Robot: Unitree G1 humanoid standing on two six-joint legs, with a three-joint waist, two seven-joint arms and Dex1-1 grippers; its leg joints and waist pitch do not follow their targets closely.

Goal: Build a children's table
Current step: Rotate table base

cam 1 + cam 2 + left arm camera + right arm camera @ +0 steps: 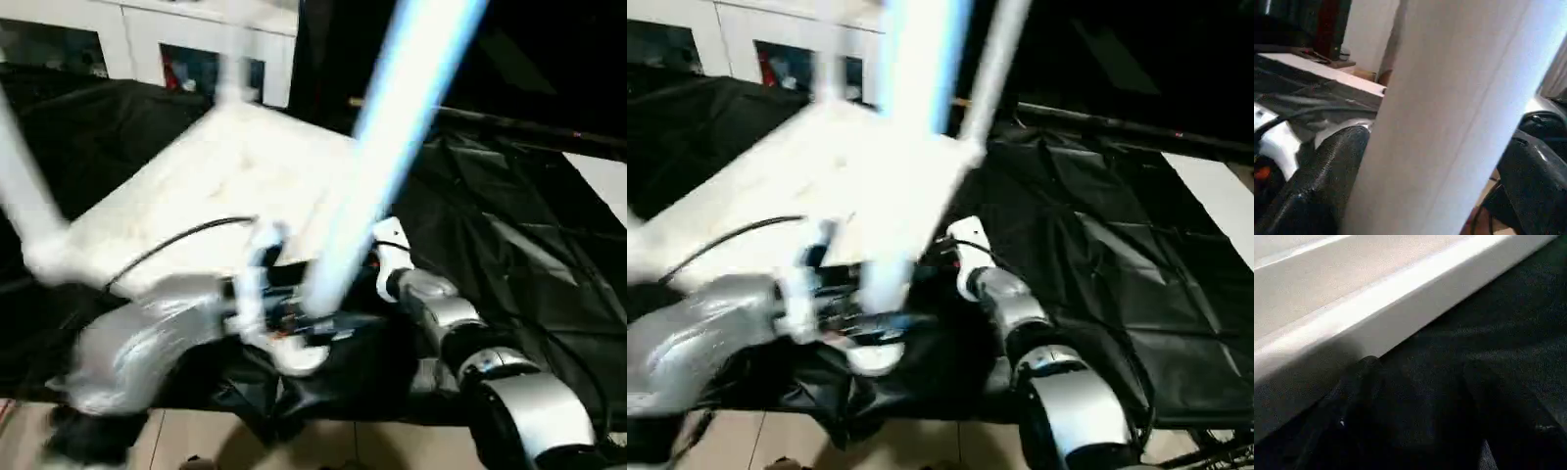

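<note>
- A long white tapered plastic leg [392, 127] is gripped between the left hand's [1415, 161] black fingers [1322, 181], its long axis tilted steeply upward.
- The flat white plastic tabletop [216, 186] is laid on black sheeting [509, 245].
- The right hand [1410, 396] is held apart-fingered beside the tabletop's edge, grasping nothing.

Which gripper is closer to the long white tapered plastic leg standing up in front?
Left. The left gripper has its black fingers on either side of the leg; the right gripper sits by the white tabletop's edge.

The long white leg [392, 127] is smeared by motion and runs off the top edge, so its upper end cannot be seen. Its lower end is hidden among the blurred left forearm [147, 343] and left gripper [1430, 161]. The tabletop [1352, 298] is cut off by the picture's edges in the right wrist view.
</note>
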